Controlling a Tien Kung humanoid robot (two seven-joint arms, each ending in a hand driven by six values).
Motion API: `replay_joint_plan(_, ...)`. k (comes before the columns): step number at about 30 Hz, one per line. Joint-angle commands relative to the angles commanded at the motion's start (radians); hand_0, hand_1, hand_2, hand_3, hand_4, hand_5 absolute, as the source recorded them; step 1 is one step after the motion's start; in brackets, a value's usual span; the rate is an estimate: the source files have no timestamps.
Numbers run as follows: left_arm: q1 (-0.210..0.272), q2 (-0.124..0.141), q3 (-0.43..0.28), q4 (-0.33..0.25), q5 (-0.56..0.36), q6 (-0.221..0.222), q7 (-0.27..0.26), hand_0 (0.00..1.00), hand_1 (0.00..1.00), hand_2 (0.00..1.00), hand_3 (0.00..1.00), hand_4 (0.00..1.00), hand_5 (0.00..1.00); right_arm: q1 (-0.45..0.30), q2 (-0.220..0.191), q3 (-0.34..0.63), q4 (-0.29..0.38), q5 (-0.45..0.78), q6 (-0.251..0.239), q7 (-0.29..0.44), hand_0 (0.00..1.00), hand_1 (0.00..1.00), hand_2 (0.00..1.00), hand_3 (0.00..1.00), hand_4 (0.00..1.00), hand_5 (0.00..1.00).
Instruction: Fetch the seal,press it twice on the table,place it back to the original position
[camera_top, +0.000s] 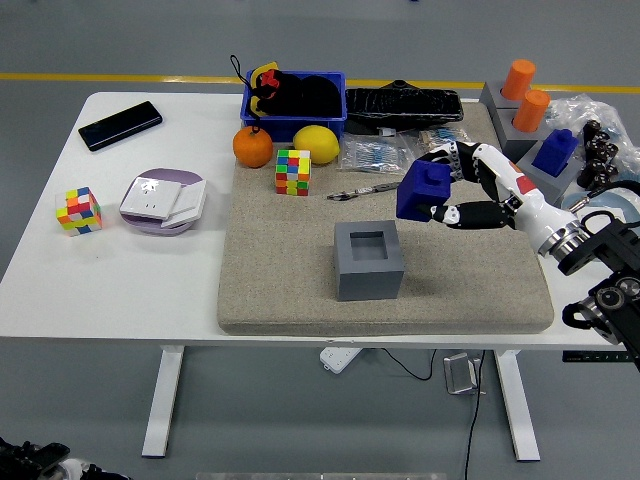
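Blue block-shaped seal (421, 189), clamped between the fingers (445, 154) and thumb of the robot's right hand (455, 185), hangs in the air above the grey felt mat (280, 265), just up and to the right of the grey square holder with its open recess (369, 260). The black-and-white right arm reaches in from the picture's right edge over the mat's right half. The seal sits clear of the holder and does not touch the mat, and a black pen (365, 189) lies on the mat just to the seal's left. Along the mat's far edge stand an orange (252, 147), a yellow lemon (315, 144) and a multicoloured puzzle cube (293, 172), with a blue plastic bin of dark items (294, 103) and a black tray (402, 104) behind them. At the far right, a second blue seal (556, 152) rests in another grey holder near two orange cylinders (524, 94). On the bare white table (120, 270) to the left lie a black phone (120, 125), a second puzzle cube (78, 210) and a round plate stacked with white cards (162, 200). The left arm appears only in part, at the bottom-left corner of the head view.
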Motion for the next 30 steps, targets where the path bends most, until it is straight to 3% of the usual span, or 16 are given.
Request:
replay_joint_plan(4, -0.001, 0.000, 0.002, 0.000, -0.002, 0.000, 0.000, 0.722, 0.693, 0.681, 0.749, 0.682, 0.257, 0.021, 0.004, -0.032, -0.015, 0.006, 0.025, -0.020, 0.511, 0.370, 0.395, 0.442, 0.712, 0.002)
replay_joint_plan(30, 0.001, -0.002, 0.002, -0.001, 0.001, -0.001, 0.001, 0.722, 0.693, 0.681, 0.749, 0.683, 0.258, 0.131, 0.051, -0.194, -0.158, 0.067, 0.012, 0.000, 0.506, 0.369, 0.392, 0.440, 0.709, 0.002)
